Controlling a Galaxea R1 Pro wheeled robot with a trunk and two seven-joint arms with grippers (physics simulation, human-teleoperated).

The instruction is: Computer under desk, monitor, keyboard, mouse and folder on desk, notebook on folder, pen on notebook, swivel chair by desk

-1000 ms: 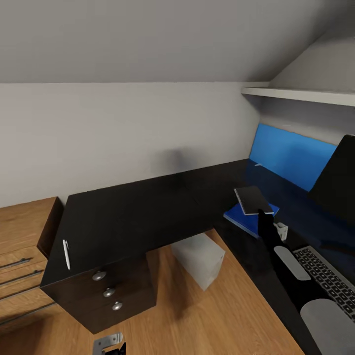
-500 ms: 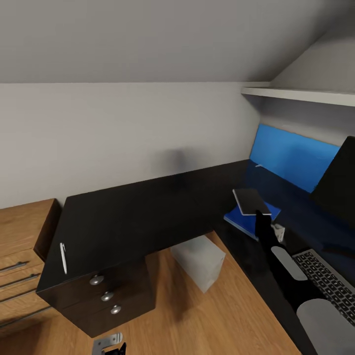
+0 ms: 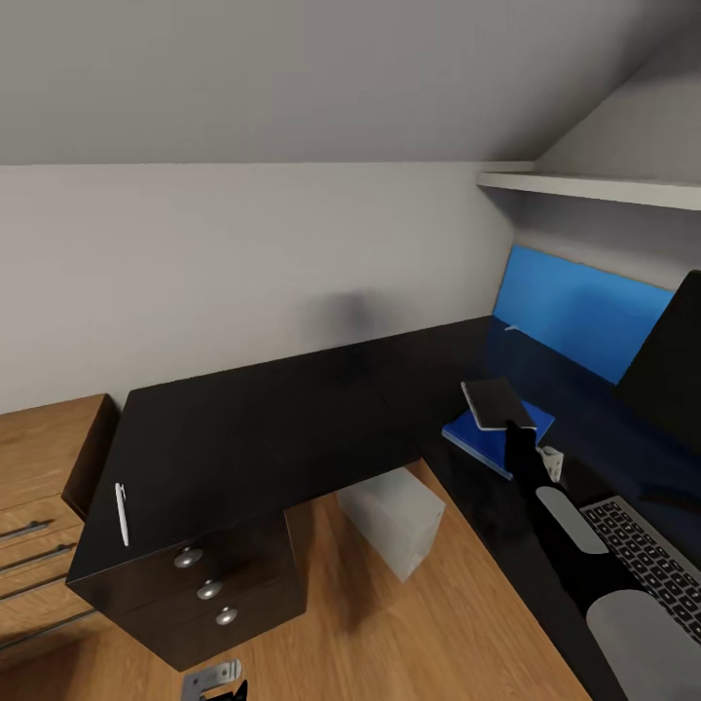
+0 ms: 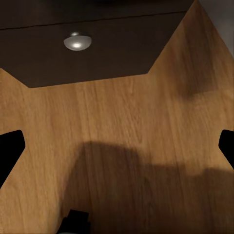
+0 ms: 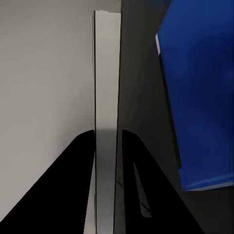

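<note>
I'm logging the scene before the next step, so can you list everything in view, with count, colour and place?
desk: 1, glossy black, L-shaped, along the walls
drawer unit: 1, black, three silver knobs, under the desk's left end
pen: 1, white, desk's left end
computer: 1, light grey, on the floor under the desk
folder: 1, blue, on the desk
notebook: 1, dark grey, over the folder, held
keyboard: 1, dark keys, desk's right side
monitor: 1, black, right edge
wall panel: 1, blue
shelf: 1, white
dresser: 1, wood, left
right gripper: shut on the notebook
left gripper: open, over the floor
</note>
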